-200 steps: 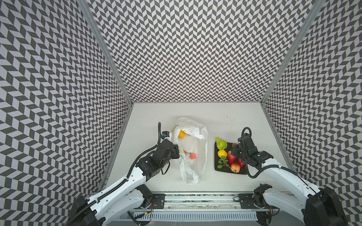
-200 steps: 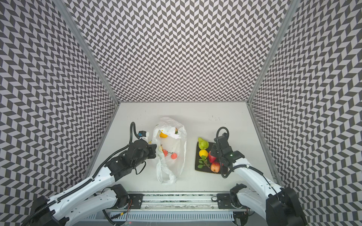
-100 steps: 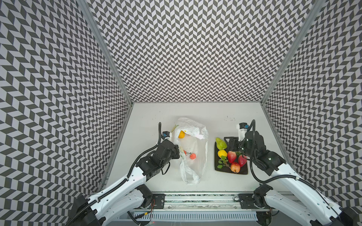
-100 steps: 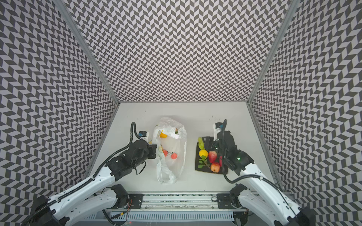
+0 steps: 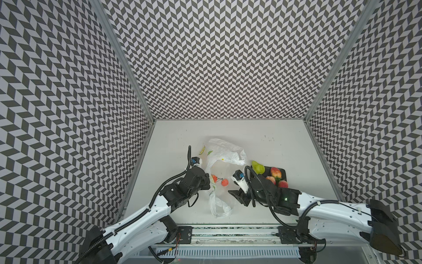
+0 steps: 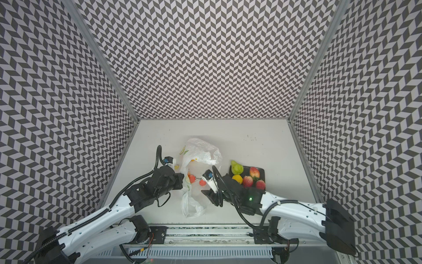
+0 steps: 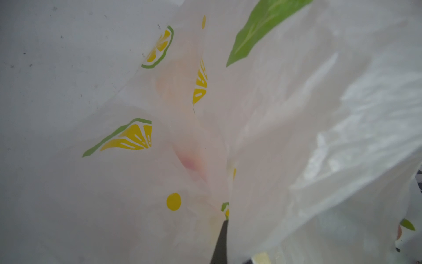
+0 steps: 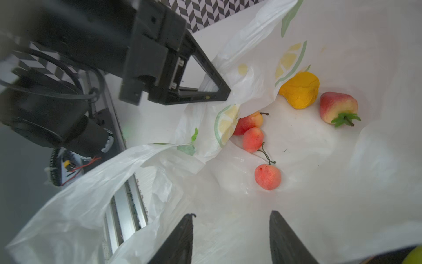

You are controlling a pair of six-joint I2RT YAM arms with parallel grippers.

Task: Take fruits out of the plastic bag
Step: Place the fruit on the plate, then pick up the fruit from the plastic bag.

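Plastic bag (image 5: 225,155): middle of the table (image 5: 285,141), one handle toward the robot.
Fruits (image 8: 267,176): inside the bag, toward its left side.
Plate (image 5: 282,172): just right of the bag, other fruits (image 5: 275,171) on it.
Left gripper (image 5: 208,180): touching the bag's left edge.
Right gripper (image 5: 237,197): over the bag's right part, left of the plate.

White arms (image 5: 141,219), black cables (image 5: 189,157)

Open way into plastic bag (image 8: 376,160) beside left gripper (image 8: 226,94); slack handle film (image 8: 80,194) possibly across it.
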